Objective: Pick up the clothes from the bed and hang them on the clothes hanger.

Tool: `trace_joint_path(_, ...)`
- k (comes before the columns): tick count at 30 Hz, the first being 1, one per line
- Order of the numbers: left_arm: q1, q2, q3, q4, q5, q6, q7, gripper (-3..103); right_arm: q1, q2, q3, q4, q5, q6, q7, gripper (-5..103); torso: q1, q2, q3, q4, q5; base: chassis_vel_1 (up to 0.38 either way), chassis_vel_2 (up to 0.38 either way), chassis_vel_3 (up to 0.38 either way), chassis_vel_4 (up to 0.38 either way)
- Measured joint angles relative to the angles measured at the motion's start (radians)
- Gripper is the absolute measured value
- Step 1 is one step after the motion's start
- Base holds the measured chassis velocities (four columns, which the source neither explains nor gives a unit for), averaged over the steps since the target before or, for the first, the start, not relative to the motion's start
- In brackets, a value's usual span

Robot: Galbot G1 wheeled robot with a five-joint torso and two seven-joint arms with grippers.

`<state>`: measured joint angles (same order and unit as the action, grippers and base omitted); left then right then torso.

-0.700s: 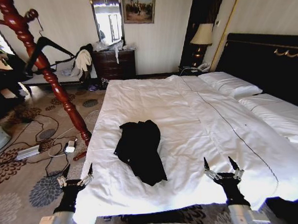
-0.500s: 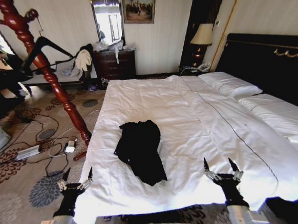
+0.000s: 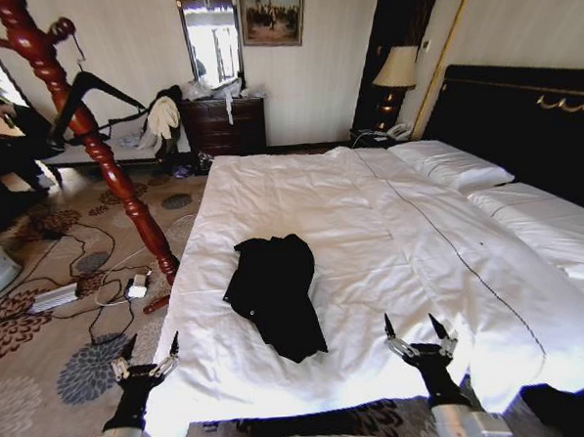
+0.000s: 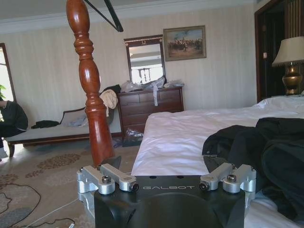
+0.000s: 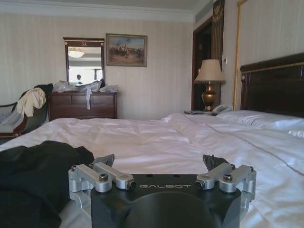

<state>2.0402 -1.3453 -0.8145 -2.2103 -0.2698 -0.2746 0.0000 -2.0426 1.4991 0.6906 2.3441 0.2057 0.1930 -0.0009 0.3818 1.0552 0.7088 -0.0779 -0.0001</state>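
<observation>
With both the left hand (image 3: 144, 359) and right hand (image 3: 413, 337) spread open and empty, the crumpled black cloth jacket (image 3: 274, 291) on the white-sheeted bed (image 3: 391, 243) probably wanted a collar-end pinch.

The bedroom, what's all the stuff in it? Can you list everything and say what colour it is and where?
clothes: one, black, crumpled on the bed near its foot
bed: one, white sheets, black headboard
pillows: two, white, by the headboard
clothes hanger: one, black, hung on the wooden stand
wooden stand: one, red-brown, left of the bed
dresser: one, dark brown, far wall
lamp: one, cream shade, beside the headboard
painting: one, framed, far wall
left gripper: one, black and silver, jaws open, at the bed's left foot corner
right gripper: one, black and silver, jaws open, over the foot edge
</observation>
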Motion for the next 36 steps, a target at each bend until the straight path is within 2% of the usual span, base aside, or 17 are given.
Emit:
trace_joint_path(5, -0.001, -0.001, -0.001, 0.004, 0.000, -0.002, 0.001, 99, -0.005, -0.034, -0.019, 0.034, 0.122, -0.053, 0.011, 100, 0.000, 0.000, 0.000, 0.0000, 0.0000, 0.000, 0.000, 0.000, 0.000)
trace_joint_path(6, -0.003, -0.003, -0.001, 0.004, 0.000, -0.002, 0.001, 98, -0.007, -0.051, -0.032, 0.049, 0.188, -0.084, 0.024, 100, 0.000, 0.000, 0.000, 0.0000, 0.0000, 0.000, 0.000, 0.000, 0.000)
trace_joint_path(7, -0.003, -0.003, -0.001, 0.004, 0.000, -0.002, 0.001, 98, -0.007, -0.051, -0.032, 0.049, 0.188, -0.084, 0.024, 100, 0.000, 0.000, 0.000, 0.0000, 0.0000, 0.000, 0.000, 0.000, 0.000)
trace_joint_path(9, -0.006, -0.007, -0.001, 0.004, 0.001, -0.002, 0.001, 102, -0.008, -0.070, -0.051, 0.074, 0.283, -0.144, 0.049, 100, 0.000, 0.000, 0.000, 0.0000, 0.0001, 0.000, 0.000, 0.000, 0.000)
trace_joint_path(10, -0.007, -0.009, 0.000, 0.004, 0.002, -0.001, 0.001, 101, -0.008, -0.080, -0.060, 0.092, 0.339, -0.179, 0.065, 100, 0.000, 0.000, 0.000, 0.0000, 0.0001, 0.000, 0.000, 0.000, 0.000)
trace_joint_path(12, -0.008, -0.014, 0.000, 0.004, 0.004, 0.001, 0.005, 99, 0.004, -0.103, -0.076, 0.139, 0.520, -0.267, 0.118, 100, 0.000, 0.000, 0.000, 0.0000, -0.0001, 0.000, 0.000, 0.000, 0.000)
trace_joint_path(13, -0.008, -0.014, 0.000, 0.004, 0.004, 0.001, 0.005, 99, 0.004, -0.103, -0.076, 0.139, 0.520, -0.267, 0.118, 100, 0.000, 0.000, 0.000, 0.0000, -0.0001, 0.000, 0.000, 0.000, 0.000)
trace_joint_path(17, -0.014, -0.016, 0.004, 0.004, 0.012, 0.011, 0.009, 100, 0.051, -0.141, -0.082, 0.160, 0.896, -0.415, 0.223, 100, 0.000, 0.000, 0.000, 0.0001, 0.0002, 0.000, 0.000, 0.000, 0.000)
trace_joint_path(18, -0.014, -0.016, 0.004, 0.004, 0.012, 0.011, 0.009, 100, 0.051, -0.141, -0.082, 0.160, 0.896, -0.415, 0.223, 100, 0.000, 0.000, 0.000, 0.0001, 0.0002, 0.000, 0.000, 0.000, 0.000)
trace_joint_path(22, -0.029, -0.017, 0.016, 0.013, 0.013, 0.026, 0.013, 99, 0.080, -0.149, -0.126, 0.160, 1.056, -0.458, 0.259, 100, 0.000, 0.000, 0.000, 0.0000, -0.0001, 0.000, 0.000, 0.000, 0.000)
trace_joint_path(27, -0.020, -0.025, 0.026, -0.007, 0.009, 0.034, 0.018, 99, 0.113, -0.139, -0.198, 0.160, 1.129, -0.483, 0.275, 100, 0.000, 0.000, 0.000, -0.0001, 0.0000, 0.000, 0.000, 0.000, 0.000)
trace_joint_path(33, -0.004, -0.045, 0.012, -0.025, 0.005, 0.038, 0.018, 99, 0.151, -0.146, -0.260, 0.159, 1.153, -0.500, 0.278, 100, 0.000, 0.000, 0.000, -0.0001, 0.0000, 0.000, 0.000, 0.000, 0.000)
trace_joint_path(36, 0.014, -0.055, -0.001, -0.041, -0.017, 0.042, 0.019, 98, 0.235, -0.145, -0.272, 0.145, 1.209, -0.506, 0.286, 100, 0.000, 0.000, 0.000, 0.0000, 0.0000, 0.000, 0.000, 0.000, 0.000)
